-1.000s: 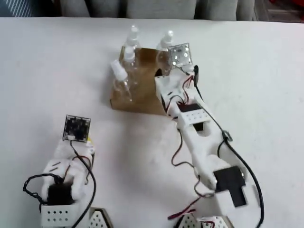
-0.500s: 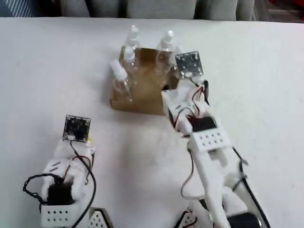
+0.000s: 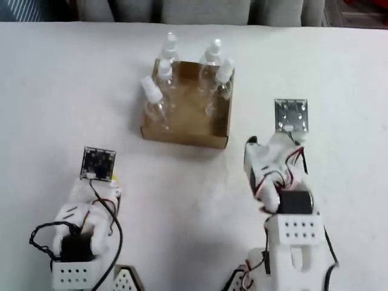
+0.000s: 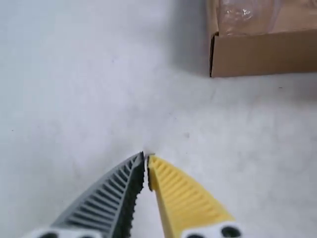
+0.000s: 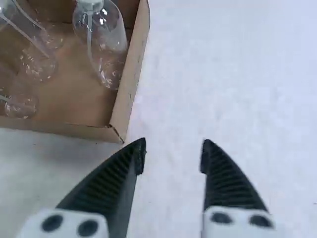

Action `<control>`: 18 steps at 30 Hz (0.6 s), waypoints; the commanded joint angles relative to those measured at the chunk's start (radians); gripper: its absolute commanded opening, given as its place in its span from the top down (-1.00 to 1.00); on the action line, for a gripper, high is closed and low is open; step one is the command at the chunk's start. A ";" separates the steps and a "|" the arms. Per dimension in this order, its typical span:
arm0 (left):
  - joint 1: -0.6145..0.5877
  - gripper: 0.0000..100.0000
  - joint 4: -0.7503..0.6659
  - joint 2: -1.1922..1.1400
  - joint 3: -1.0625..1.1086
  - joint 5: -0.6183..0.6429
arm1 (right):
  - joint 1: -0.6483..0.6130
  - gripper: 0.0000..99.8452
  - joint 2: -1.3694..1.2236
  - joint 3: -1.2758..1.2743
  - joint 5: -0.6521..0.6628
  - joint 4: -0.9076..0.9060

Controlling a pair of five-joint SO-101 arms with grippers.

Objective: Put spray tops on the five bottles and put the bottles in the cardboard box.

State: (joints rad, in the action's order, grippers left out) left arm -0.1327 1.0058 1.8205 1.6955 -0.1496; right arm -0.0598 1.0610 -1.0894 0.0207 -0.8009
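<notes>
While all five bottles [image 3: 159, 108] stood inside the cardboard box [image 3: 182, 137], each with what looked like one of the spray tops [image 3: 225, 68] on its neck, neither arm held anything. The right tool [image 5: 173, 151] hung over the counter [image 3: 73, 79] near the box's corner on that arm's side, its jaws spread wide and empty, clear of the cardboard. From it the box lay ahead and across toward the left arm. The closest bottle [image 5: 101, 44] stood just inside the wall by that corner, its long axis roughly upright. The left tool [image 4: 146, 161] sat low over the counter, well apart from the box's other near corner, its jaws pressed together on nothing. The right arm was plainly the nearer of the two to the box. Judging by the count, the packing looked finished or close to it. If any bottle needed straightening, the right tool would have had to go forward over the near wall and come down from above onto an upright neck, with neighbouring bottles crowding close beside it.
</notes>
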 commanded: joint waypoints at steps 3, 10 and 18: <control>-0.004 0.96 0.005 0.005 -0.003 -0.011 | 0.002 0.96 0.156 -0.018 0.014 -0.148; -0.007 0.96 0.008 0.005 -0.003 -0.011 | 0.010 0.97 0.317 -0.021 0.014 -0.364; -0.002 0.96 0.009 0.005 -0.003 -0.011 | 0.002 0.97 0.516 -0.186 0.014 -0.372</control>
State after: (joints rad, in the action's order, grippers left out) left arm -0.1327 1.0058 1.8205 1.6955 -0.1496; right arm -0.0583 1.5121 -1.2459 0.0207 -1.1676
